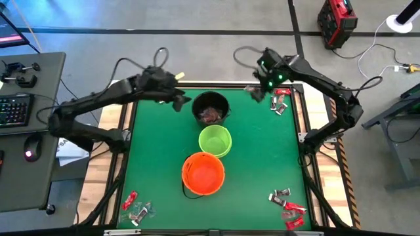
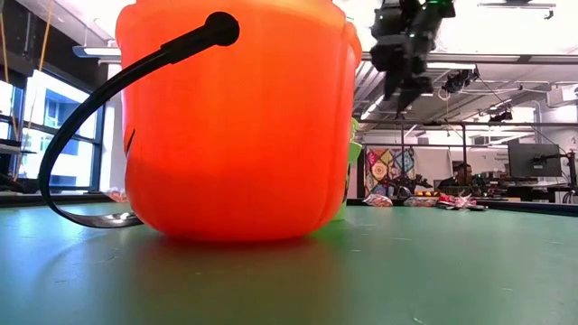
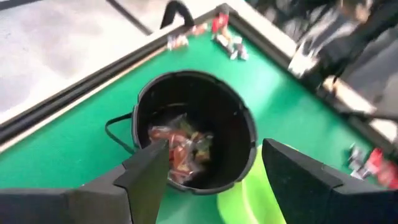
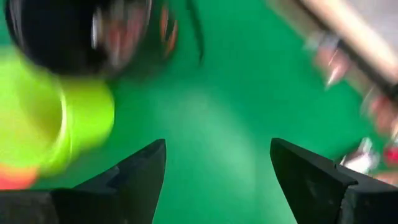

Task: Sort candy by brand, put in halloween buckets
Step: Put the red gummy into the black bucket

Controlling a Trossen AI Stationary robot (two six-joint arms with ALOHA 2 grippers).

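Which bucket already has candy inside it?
The black bucket, the farthest one in the row. Wrapped candy lies at its bottom, while the green bucket and orange bucket look empty from above.

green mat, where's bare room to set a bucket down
Free: the wide green strips either side of the bucket row, black bucket, lime green bucket, orange bucket. Crowded: candy in the near-left corner, near-right corner and far-right corner.

Black bucket (image 1: 210, 107), lime bucket (image 1: 215, 140), orange bucket (image 1: 203, 173) upright in row mid-tabletop; black holds red-wrapped candy (image 3: 180, 148); loose candy (image 1: 286, 206) at corners
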